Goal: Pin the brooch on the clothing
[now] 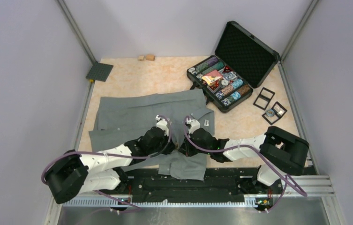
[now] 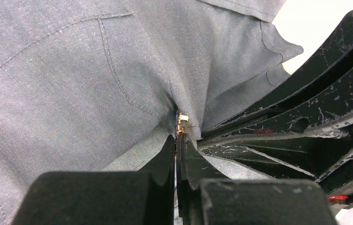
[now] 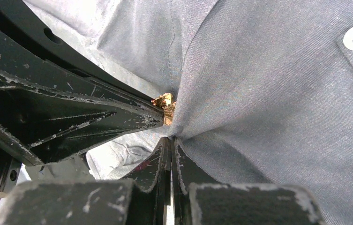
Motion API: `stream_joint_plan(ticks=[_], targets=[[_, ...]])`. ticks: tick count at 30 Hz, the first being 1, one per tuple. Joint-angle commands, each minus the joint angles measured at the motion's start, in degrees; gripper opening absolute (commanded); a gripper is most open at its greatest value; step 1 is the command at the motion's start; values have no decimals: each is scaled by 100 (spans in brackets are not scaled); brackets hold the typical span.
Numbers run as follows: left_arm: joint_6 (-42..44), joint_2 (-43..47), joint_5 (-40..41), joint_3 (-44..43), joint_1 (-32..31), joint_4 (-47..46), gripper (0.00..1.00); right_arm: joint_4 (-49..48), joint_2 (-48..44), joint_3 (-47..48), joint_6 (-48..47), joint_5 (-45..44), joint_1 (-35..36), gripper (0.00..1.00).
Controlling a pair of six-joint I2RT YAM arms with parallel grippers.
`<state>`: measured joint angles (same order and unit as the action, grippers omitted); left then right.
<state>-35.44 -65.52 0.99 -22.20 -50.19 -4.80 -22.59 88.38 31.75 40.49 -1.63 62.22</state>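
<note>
The clothing (image 1: pixel 137 112), a grey button-up shirt, lies spread on the table. Both grippers meet over its lower front. My left gripper (image 1: pixel 177 151) (image 2: pixel 178 139) is shut, and the small gold brooch (image 2: pixel 182 123) sticks out of its tips against a bunched fold of the clothing (image 2: pixel 71 84). My right gripper (image 1: pixel 184 151) (image 3: pixel 171 140) is shut on a pinch of the clothing (image 3: pixel 268 103), pulling it into a peak. In the right wrist view the brooch (image 3: pixel 165 101) sits at the tip of the left gripper's fingers (image 3: pixel 71 108). The top view shows the brooch only as a small gold speck.
An open black case (image 1: pixel 247 51) holding poker chips stands at the back right, touching the shirt's corner. Two black frames (image 1: pixel 264 98) (image 1: pixel 275 112) lie to its right. A dark plate (image 1: pixel 99 71) and small wooden blocks (image 1: pixel 146 57) sit near the back wall.
</note>
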Motion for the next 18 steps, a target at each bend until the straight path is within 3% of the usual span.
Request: stream_joint_plan(ticks=[1, 18], targets=[[-77, 263, 180, 168, -25, -503, 0, -435, 61, -126, 193, 333, 110, 0], [-346, 740, 484, 426, -25, -606, 0, -110, -223, -223, 180, 185, 121, 0]])
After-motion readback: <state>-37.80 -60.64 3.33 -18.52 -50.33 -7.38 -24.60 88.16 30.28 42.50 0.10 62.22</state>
